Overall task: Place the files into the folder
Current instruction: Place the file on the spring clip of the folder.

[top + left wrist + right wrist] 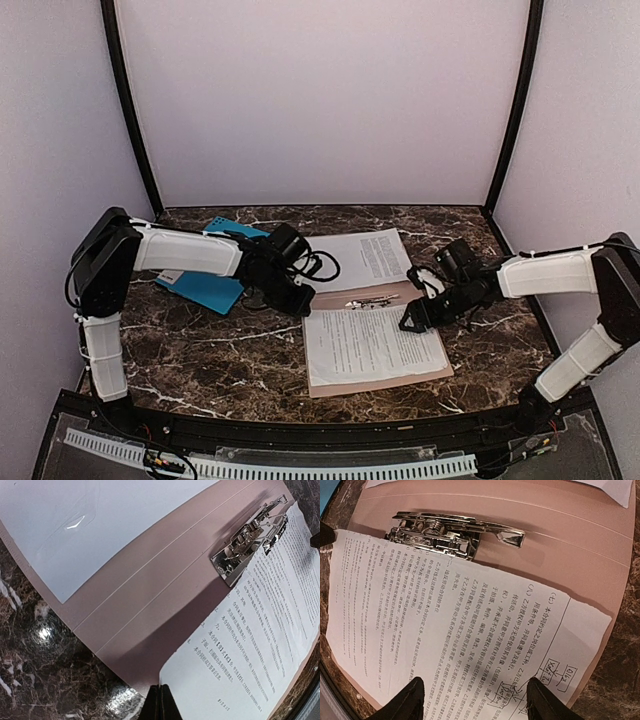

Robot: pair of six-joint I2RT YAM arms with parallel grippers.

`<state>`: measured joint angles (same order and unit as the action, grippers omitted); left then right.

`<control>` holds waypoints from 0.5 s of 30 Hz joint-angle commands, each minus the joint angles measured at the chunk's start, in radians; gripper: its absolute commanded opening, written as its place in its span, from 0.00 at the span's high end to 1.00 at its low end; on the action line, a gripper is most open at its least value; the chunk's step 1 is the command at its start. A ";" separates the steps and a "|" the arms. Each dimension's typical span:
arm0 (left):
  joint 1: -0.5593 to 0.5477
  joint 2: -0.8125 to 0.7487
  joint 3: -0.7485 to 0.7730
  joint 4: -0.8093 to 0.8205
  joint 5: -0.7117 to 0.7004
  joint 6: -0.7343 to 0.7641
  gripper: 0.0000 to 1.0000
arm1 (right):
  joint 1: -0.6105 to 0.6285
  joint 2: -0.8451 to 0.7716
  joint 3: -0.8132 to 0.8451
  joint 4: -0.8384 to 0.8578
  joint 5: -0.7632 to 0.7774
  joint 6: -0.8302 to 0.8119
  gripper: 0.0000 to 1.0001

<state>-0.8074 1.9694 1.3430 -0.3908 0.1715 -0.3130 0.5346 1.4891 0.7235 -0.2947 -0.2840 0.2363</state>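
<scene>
The tan folder (400,292) lies open at the table's middle, its metal clip (372,300) on the fold. A printed sheet (370,345) lies on its near half, top edge at the clip (445,532). Another white sheet (368,255) lies on the far half. My left gripper (300,300) is shut at the printed sheet's far-left corner (235,650), which is raised and casts a shadow on the folder (145,610); the sheet's edge runs in between the fingers (162,702). My right gripper (412,318) is open just above the sheet's right side (470,630), one finger to each side (476,702).
A teal blue folder (215,272) lies at the back left, partly under my left arm. The dark marble table (200,350) is walled at the back and sides. The folder's near edge is close to the table's front edge.
</scene>
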 commanded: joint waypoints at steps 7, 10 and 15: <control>0.006 0.015 0.028 -0.051 -0.008 0.008 0.99 | 0.013 0.038 0.003 0.035 0.041 -0.004 0.33; 0.006 0.015 0.020 -0.048 -0.009 0.000 0.99 | 0.012 0.063 0.017 0.036 0.056 -0.013 0.33; 0.006 0.016 -0.007 -0.021 -0.011 -0.020 0.99 | 0.012 0.105 0.039 0.043 0.061 -0.020 0.33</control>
<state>-0.8066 1.9831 1.3582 -0.4095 0.1703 -0.3176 0.5373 1.5505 0.7471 -0.2604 -0.2470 0.2272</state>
